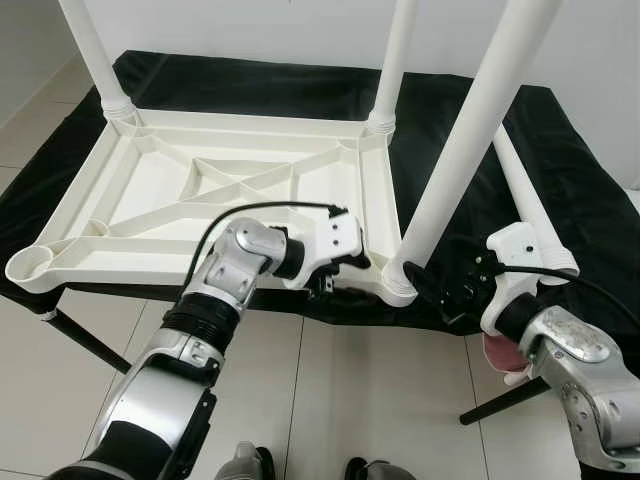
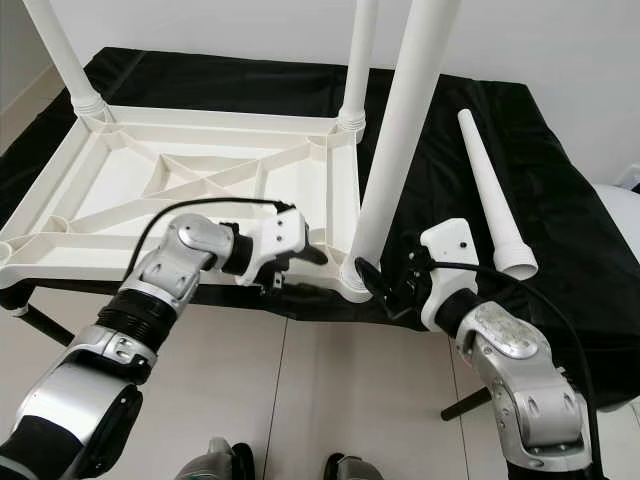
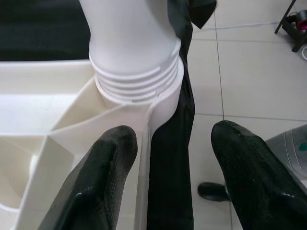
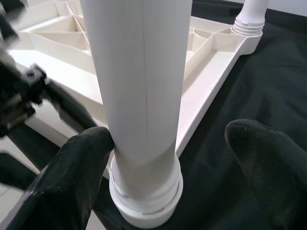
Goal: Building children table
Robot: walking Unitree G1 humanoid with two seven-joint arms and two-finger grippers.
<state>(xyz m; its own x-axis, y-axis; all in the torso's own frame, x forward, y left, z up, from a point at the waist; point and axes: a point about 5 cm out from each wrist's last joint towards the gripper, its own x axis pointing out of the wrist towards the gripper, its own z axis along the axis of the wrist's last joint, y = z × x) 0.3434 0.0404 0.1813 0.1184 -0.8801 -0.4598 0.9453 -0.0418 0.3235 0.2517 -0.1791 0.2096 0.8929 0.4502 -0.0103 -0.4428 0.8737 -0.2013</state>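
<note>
no readable text, labels or numbers anywhere

Tabletop [image 1: 200,190]: plain cream-white.
Legs [image 1: 470,140]: white.
Cloth [image 1: 560,190] under tabletop: black.
Floor [image 1: 350,400]: pale tiles with grey grout.
Arms [image 1: 225,275]: silver; fingers [image 3: 96,182] black.

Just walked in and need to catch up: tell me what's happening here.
The robot is assembling an upside-down white tabletop on a black-draped surface. Three legs stand in corner sockets. The left end effector straddles the tabletop's near edge, fingers open. The right end effector is open around the base of the near-right leg. A fourth leg lies loose; the near-left socket is empty.
</note>
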